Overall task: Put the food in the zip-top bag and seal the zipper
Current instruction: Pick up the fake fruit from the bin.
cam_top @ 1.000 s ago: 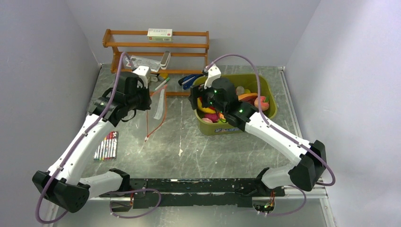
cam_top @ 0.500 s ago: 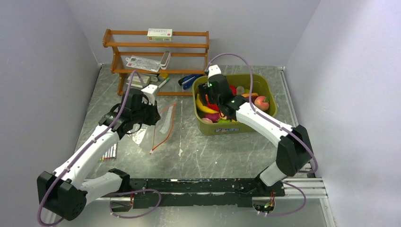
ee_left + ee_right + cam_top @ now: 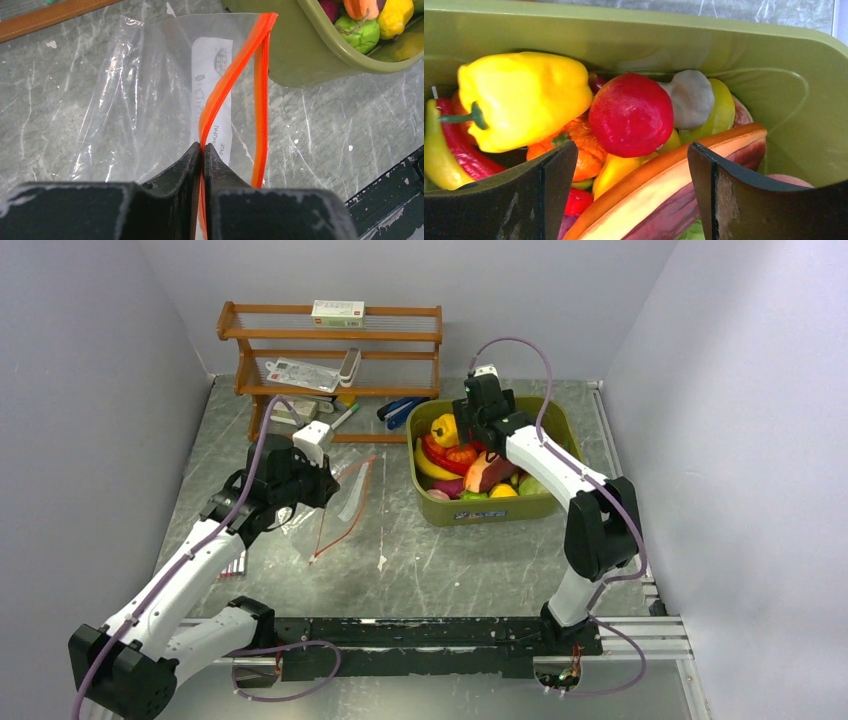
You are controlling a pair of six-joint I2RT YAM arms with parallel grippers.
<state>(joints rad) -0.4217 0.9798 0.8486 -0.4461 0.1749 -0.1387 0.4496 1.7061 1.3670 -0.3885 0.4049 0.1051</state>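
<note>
1. Nearest on the left of the worktop (image 3: 450, 560), the left hand (image 3: 202, 147) is clenched on one lip of the zipper (image 3: 227, 85). The other lip bows away to the right, so the mouth gapes only a little.
2. Beyond those fingers, the zip-top bag (image 3: 130, 100) hangs above the worktop, and the far end of its mouth is just beside the olive tub (image 3: 300, 65). Nothing but a printed white label (image 3: 212, 75) shows through it. It would help to raise the pinched lip and turn the mouth towards the tub, since the present slit looks too narrow for a whole piece.
3. Further right, the tub holds all the food, heaped together.
4. Over the tub's far end, the right hand (image 3: 632, 150) hovers with its fingers spread wide and nothing between them. A red round fruit (image 3: 630, 114) sits under the gap, a yellow pepper (image 3: 524, 95) lies to its left, and a long orange slice (image 3: 674, 185) lies across just below.
5. The red fruit looks the easiest pick because it rides on top. The hand should drop straight down and close across the widest part, gently, as a smooth ball may squirt out. The right finger must clear the slice.
</note>
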